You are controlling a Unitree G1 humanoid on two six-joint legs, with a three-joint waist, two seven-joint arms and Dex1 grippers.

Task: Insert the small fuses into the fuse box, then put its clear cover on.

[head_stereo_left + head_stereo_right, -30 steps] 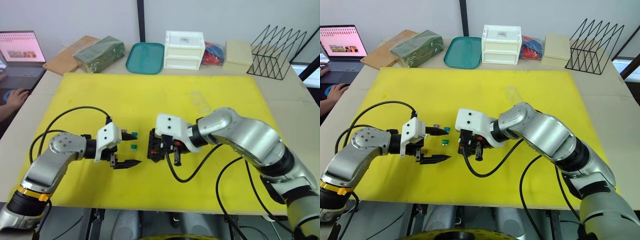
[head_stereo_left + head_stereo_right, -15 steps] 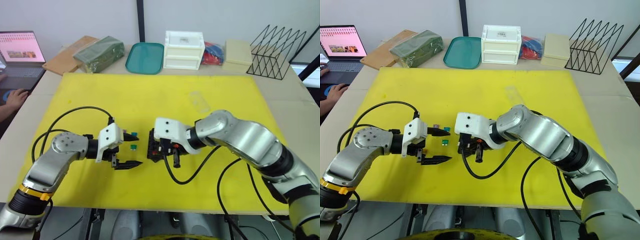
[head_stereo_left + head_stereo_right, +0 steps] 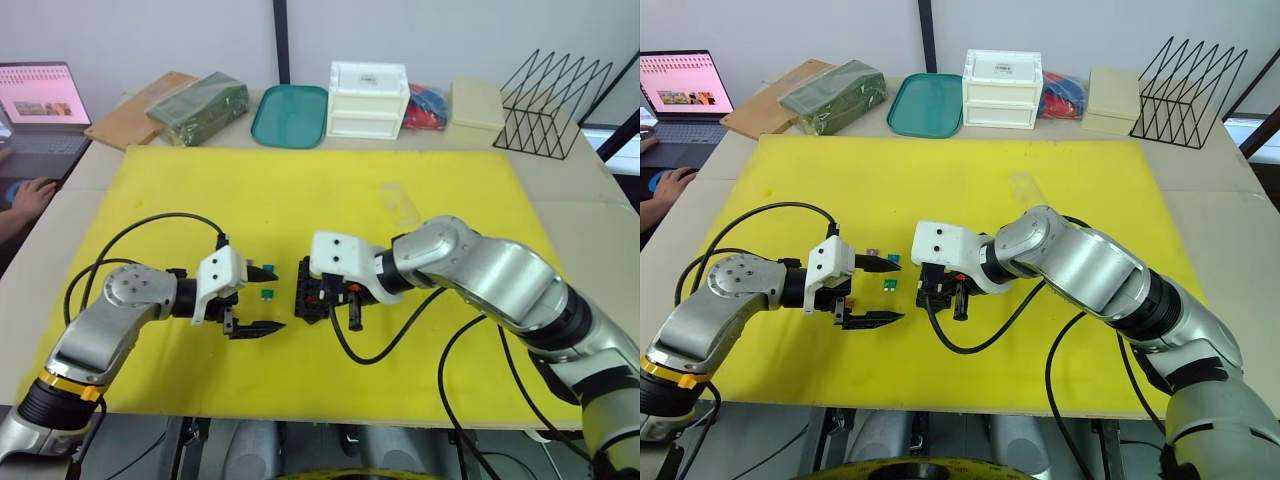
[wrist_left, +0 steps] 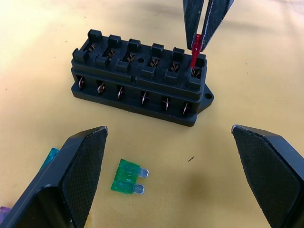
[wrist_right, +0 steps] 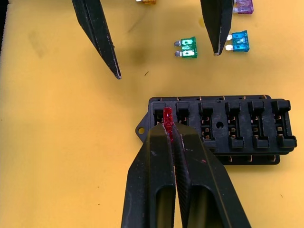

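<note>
One red fuse (image 5: 167, 124) pinched in your right gripper (image 5: 172, 137) over the fuse box (image 4: 140, 80) end slot; misaligned blades may bend; left gripper (image 4: 173, 166) wide open, empty

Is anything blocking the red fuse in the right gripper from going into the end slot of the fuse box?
Nothing visible does. The right gripper holds the red fuse just above the end slot of the fuse box, and that slot looks empty. The open left gripper sits off to the side, near the loose green fuse.
</note>
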